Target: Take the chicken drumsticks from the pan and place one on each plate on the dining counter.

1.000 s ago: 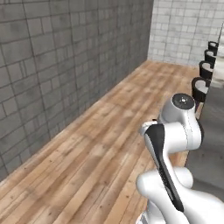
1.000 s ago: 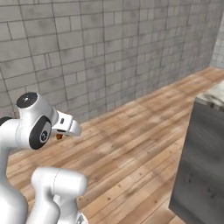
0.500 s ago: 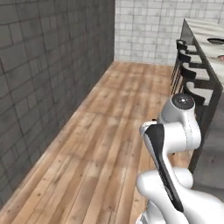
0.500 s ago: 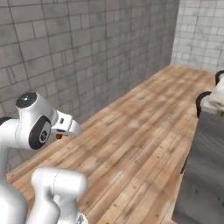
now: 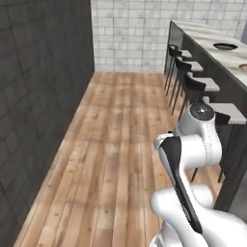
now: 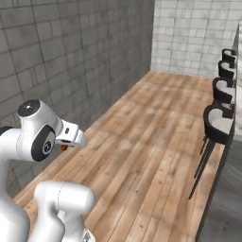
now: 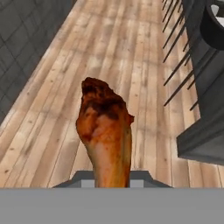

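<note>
One chicken drumstick point(image 7: 105, 132), orange-brown with a charred top, stands upright in the middle of the hand view, with my gripper point(image 6: 70, 141) shut on its lower end. In the right base view a small orange bit of the drumstick point(image 6: 63, 147) peeks out under the hand, high above the floor. The dining counter point(image 5: 208, 34) with its marble top runs along the right of the left base view, well ahead of the arm. It carries a dark plate point(image 5: 225, 47), and another plate point(image 5: 243, 68) lies at the frame's right edge. The pan is out of view.
A row of black stools point(image 5: 192, 85) lines the counter's near side, and the stools point(image 6: 218, 124) also stand at the right of the right base view. A dark tiled wall point(image 5: 36, 96) bounds the left. A wide wooden floor point(image 5: 120, 140) lies between wall and stools.
The whole picture has swung as the base turned: the counter and stools show more fully, and the plates have come into view. The arm keeps its pose and the drumstick stays in the gripper.
</note>
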Motion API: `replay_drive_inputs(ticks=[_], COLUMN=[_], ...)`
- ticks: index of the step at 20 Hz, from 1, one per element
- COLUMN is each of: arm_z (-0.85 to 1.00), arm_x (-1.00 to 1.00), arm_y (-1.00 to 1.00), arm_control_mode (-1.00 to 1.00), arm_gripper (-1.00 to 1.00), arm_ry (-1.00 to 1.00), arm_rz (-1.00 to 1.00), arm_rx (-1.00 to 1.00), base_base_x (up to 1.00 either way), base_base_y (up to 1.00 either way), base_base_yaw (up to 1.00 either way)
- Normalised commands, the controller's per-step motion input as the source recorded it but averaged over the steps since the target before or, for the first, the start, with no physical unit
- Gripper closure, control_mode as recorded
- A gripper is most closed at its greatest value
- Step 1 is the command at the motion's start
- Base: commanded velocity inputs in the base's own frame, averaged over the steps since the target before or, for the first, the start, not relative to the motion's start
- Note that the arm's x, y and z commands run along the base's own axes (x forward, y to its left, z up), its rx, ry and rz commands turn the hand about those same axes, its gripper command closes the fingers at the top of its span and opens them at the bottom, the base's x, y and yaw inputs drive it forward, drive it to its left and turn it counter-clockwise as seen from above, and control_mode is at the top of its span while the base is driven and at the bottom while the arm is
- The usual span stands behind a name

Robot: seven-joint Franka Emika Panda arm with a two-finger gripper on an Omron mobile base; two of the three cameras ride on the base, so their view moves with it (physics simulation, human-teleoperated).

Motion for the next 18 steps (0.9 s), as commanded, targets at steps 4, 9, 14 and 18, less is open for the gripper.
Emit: replay_drive_inputs(ticks=[4, 9, 14, 18], arm_z=[0.0, 0.0, 0.0, 0.0], arm_x=[0.0, 0.0, 0.0, 0.0], arm_y=[0.0, 0.0, 0.0, 0.0], arm_control_mode=[1.0, 1.0, 1.0, 1.0], arm_gripper=[1.0, 1.0, 1.0, 1.0], arm_ry=[0.0, 0.0, 0.0, 0.0], arm_rz=[0.0, 0.0, 0.0, 0.0], arm_rx=[0.0, 0.0, 0.0, 0.0], base_base_x=[0.94, 0.95, 0.98, 1.0], base_base_y=[0.47, 0.47, 0.46, 0.48], base_base_yaw=[-0.42, -0.42, -0.39, -0.38])
